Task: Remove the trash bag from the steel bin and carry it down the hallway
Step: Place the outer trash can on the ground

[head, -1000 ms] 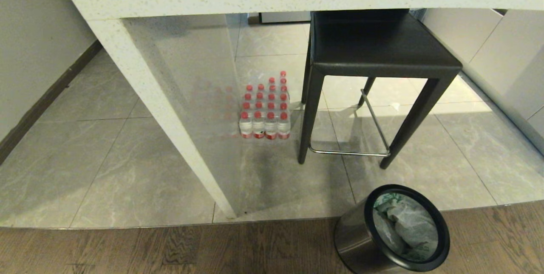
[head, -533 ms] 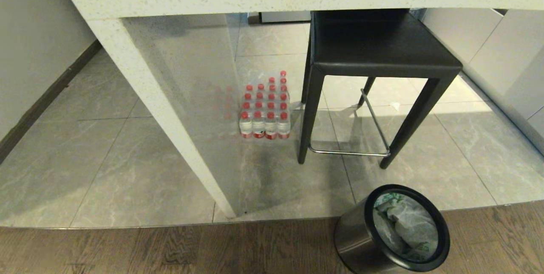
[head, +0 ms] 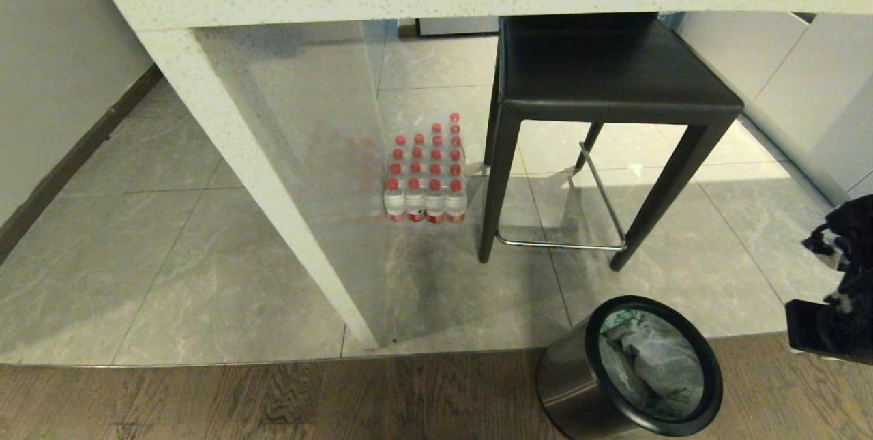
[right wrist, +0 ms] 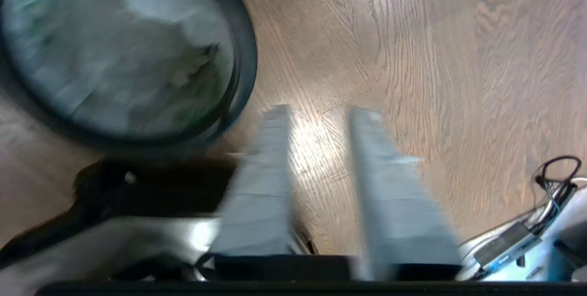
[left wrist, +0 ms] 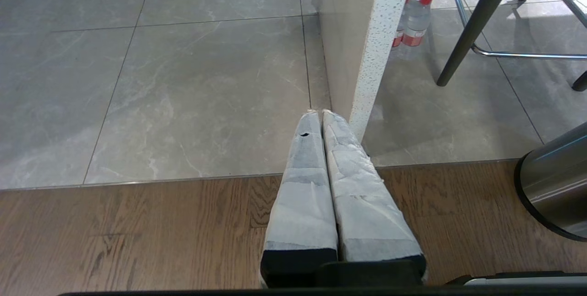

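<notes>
The steel bin (head: 569,385) stands on the wood floor at the near right, with a black rim ring. The trash bag (head: 648,361), crinkled white with green print, lines its inside. My right arm (head: 835,290) reaches in from the right edge, beside the bin and apart from it. In the right wrist view my right gripper (right wrist: 321,111) is open over bare wood floor, and the bin's rim (right wrist: 245,71) and the trash bag (right wrist: 119,48) lie off to one side. My left gripper (left wrist: 319,113) is shut and empty, pointing toward the table leg. The hallway is out of view.
A white speckled stone table (head: 273,181) spans the scene, its leg meeting the floor left of the bin. A black stool (head: 614,85) stands just beyond the bin. A pack of red-capped water bottles (head: 426,181) sits under the table. White cabinets (head: 805,85) run along the right.
My right arm has come into the head view at the right edge, where nothing showed before. The bin, bag, stool and bottles have not moved.
</notes>
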